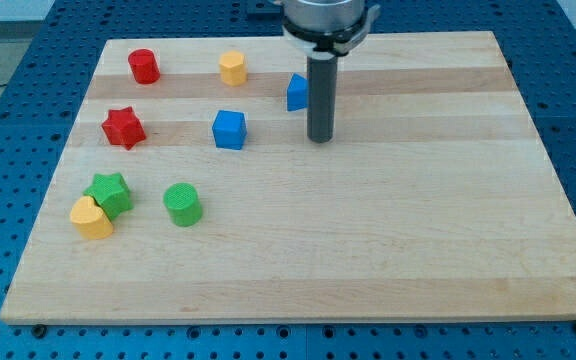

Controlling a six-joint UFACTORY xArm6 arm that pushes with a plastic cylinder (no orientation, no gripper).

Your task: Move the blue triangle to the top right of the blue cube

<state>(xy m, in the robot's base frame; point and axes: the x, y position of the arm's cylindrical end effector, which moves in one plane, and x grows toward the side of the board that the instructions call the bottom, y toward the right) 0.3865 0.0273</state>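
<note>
Blue triangle (296,93) just upper-left of my tip (319,139), partly behind rod; contact unclear

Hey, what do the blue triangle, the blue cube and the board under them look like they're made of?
Blue triangle and blue cube: probably plastic, with uniform saturated colour and a matte look. Board: pale wood with visible grain and plank bands, smooth finish. My tip sits right of the cube, below the triangle.

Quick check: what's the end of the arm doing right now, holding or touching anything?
No gripper: my tip is a bare rod end, holding nothing. It rests on the board right of the blue cube, just below the blue triangle, which the rod partly hides; contact cannot be told.
</note>
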